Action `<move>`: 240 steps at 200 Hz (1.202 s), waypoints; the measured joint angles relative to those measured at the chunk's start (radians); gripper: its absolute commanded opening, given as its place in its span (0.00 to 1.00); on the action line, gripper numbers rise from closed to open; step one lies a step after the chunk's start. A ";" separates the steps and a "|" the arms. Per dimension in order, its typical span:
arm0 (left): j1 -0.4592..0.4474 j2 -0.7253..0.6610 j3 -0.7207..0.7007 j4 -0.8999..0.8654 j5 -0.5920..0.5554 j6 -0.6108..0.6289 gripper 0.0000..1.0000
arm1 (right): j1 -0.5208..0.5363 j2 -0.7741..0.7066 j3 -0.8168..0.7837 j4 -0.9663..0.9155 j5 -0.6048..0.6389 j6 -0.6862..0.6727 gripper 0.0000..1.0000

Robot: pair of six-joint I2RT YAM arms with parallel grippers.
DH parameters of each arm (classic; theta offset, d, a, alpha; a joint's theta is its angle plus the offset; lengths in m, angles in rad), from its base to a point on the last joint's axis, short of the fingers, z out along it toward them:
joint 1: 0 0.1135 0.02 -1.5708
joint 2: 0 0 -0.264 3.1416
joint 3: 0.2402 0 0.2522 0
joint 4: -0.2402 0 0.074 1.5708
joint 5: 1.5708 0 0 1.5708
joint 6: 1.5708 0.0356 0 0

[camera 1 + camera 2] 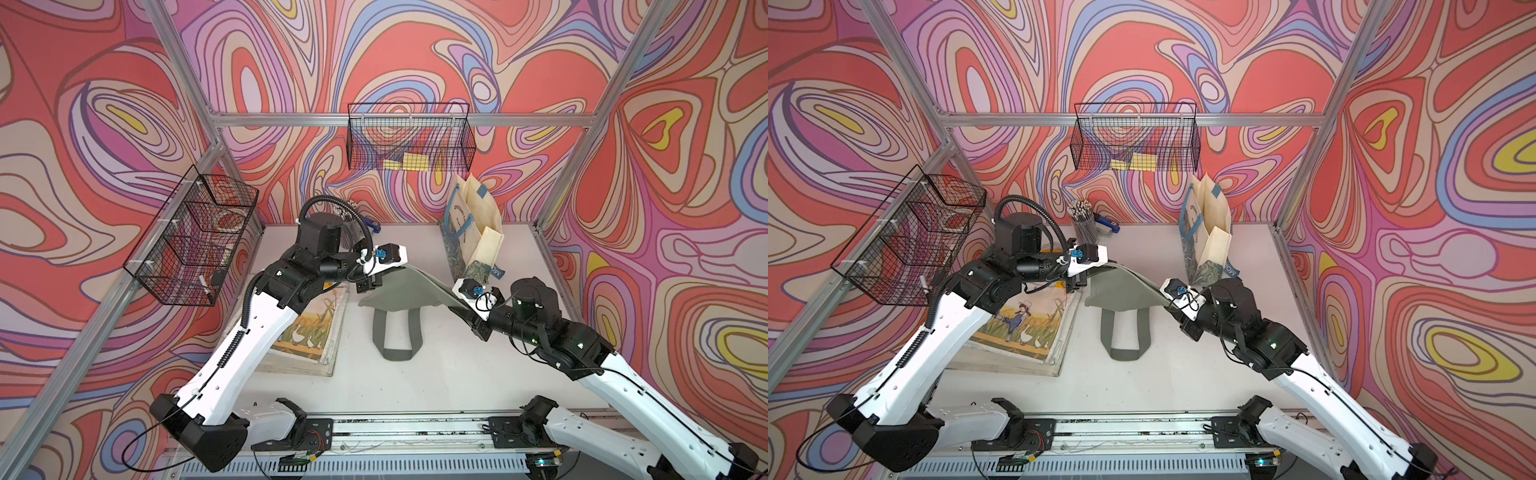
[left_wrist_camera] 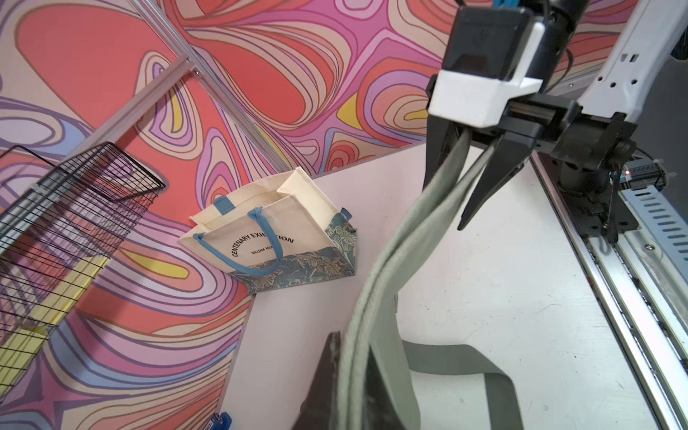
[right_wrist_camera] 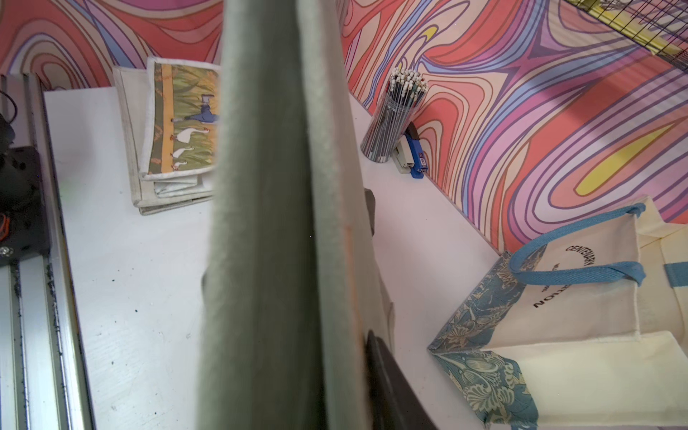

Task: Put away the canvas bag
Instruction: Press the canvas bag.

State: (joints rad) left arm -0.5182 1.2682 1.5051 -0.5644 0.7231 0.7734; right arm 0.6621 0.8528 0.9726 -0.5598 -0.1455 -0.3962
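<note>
The canvas bag (image 1: pixel 399 291) is grey-green and hangs stretched between my two grippers above the table's middle; both top views show it (image 1: pixel 1125 291). Its strap loops (image 1: pixel 397 336) trail on the table. My left gripper (image 1: pixel 374 282) is shut on the bag's left edge, and the left wrist view shows the folded edge (image 2: pixel 376 298) pinched between the jaws (image 2: pixel 350 346). My right gripper (image 2: pixel 446 204) is at the bag's right edge, its fingers parted with two cloth layers running loosely between them. In the right wrist view the cloth (image 3: pixel 268 223) hides all but one finger (image 3: pixel 387 372).
A cream tote with blue handles (image 1: pixel 473 232) stands open at the back right. Folded goose-print bags (image 1: pixel 307 332) lie under the left arm. Wire baskets hang on the back wall (image 1: pixel 409 141) and left wall (image 1: pixel 191 237). A pencil cup (image 1: pixel 1084 220) and stapler (image 1: pixel 1106 226) stand at the back.
</note>
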 measured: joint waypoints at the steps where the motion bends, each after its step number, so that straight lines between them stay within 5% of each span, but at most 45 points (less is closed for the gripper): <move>1: 0.000 -0.001 -0.001 0.002 0.001 0.000 0.00 | 0.000 0.000 0.000 0.000 0.000 -0.002 0.16; 13: 0.004 -0.007 -0.011 0.021 0.003 -0.005 0.00 | 0.000 -0.001 0.000 0.015 0.001 0.002 0.00; 26: 0.006 -0.007 -0.016 0.028 0.004 -0.011 0.00 | -0.001 -0.001 0.000 0.019 0.012 0.005 0.00; 44: 0.008 -0.008 -0.027 0.034 0.002 -0.029 0.33 | -0.001 0.008 0.006 0.014 0.032 -0.004 0.00; 70: 0.003 -0.025 -0.043 0.045 -0.006 -0.043 0.54 | 0.000 0.077 0.086 -0.069 0.048 -0.029 0.00; 134: -0.192 -0.048 0.043 -0.078 -0.180 0.098 0.63 | -0.001 0.212 0.267 -0.254 0.080 -0.072 0.00; 240: -0.217 0.148 0.152 -0.166 -0.257 0.105 0.59 | -0.001 0.272 0.333 -0.301 0.086 -0.118 0.00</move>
State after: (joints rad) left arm -0.7357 1.4162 1.6573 -0.7303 0.4664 0.8787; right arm 0.6613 1.1252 1.3056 -0.8612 -0.0597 -0.5144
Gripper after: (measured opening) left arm 0.628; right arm 0.099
